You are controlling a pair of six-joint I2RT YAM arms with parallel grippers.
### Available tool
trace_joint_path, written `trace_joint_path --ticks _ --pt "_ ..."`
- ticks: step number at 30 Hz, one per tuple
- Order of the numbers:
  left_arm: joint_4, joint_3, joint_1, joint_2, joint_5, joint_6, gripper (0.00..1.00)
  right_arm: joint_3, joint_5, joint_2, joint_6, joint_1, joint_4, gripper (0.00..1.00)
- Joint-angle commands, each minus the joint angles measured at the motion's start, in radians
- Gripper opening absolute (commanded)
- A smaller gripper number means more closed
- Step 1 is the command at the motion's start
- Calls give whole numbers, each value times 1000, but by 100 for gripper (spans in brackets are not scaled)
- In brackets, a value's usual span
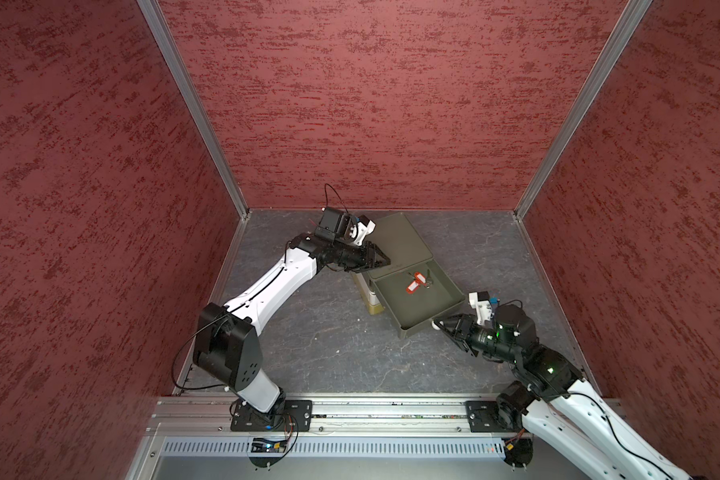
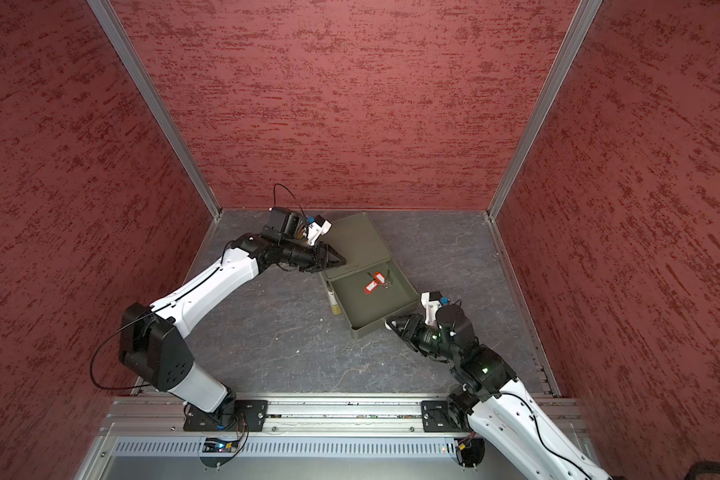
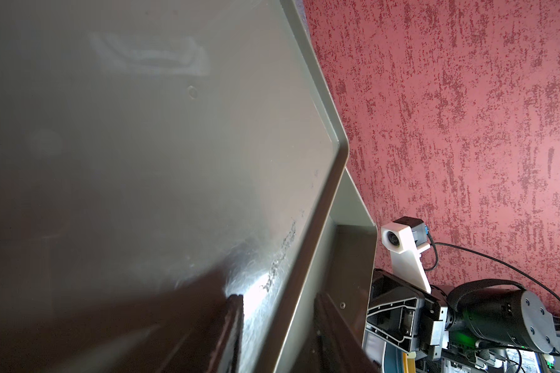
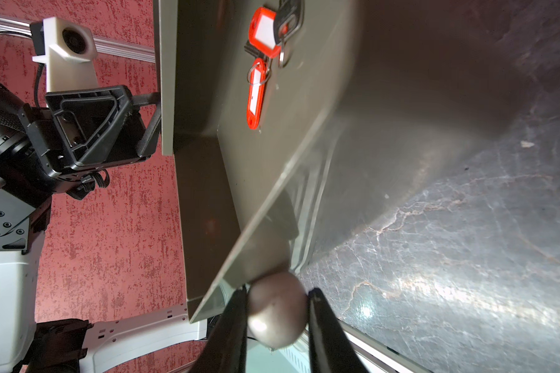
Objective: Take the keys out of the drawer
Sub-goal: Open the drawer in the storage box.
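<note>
Table (image 1: 329,345): dark, looks like stone, and everything sits on it.
Green box (image 1: 391,239): stands near the back, turned a bit.
Drawer (image 1: 414,327): pulled out of the Green box, open on top.
Left gripper (image 1: 385,262): fingers are part open around the edge of the box top.
Right gripper (image 1: 436,323): fingers squeeze the Knob.
Knob (image 4: 277,311): round, on the Drawer front.
Keys (image 1: 415,283): two with red tags (image 4: 265,32), touching each other, lying inside the Drawer near its back.
</note>
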Motion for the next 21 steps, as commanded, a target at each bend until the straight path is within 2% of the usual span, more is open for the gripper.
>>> trace_joint_path --ticks 1,7,11,21 --pt "-111 -53 -8 31 -68 -2 39 -11 19 -27 15 21 -69 18" --pt "-110 -54 -8 31 -68 -1 39 -17 36 -62 24 37 -113 20" --pt "-108 -55 -9 35 -67 -1 39 -22 45 -84 26 39 -137 26" --pt "-110 -53 -8 44 -67 2 39 3 51 -53 1 42 -137 53"
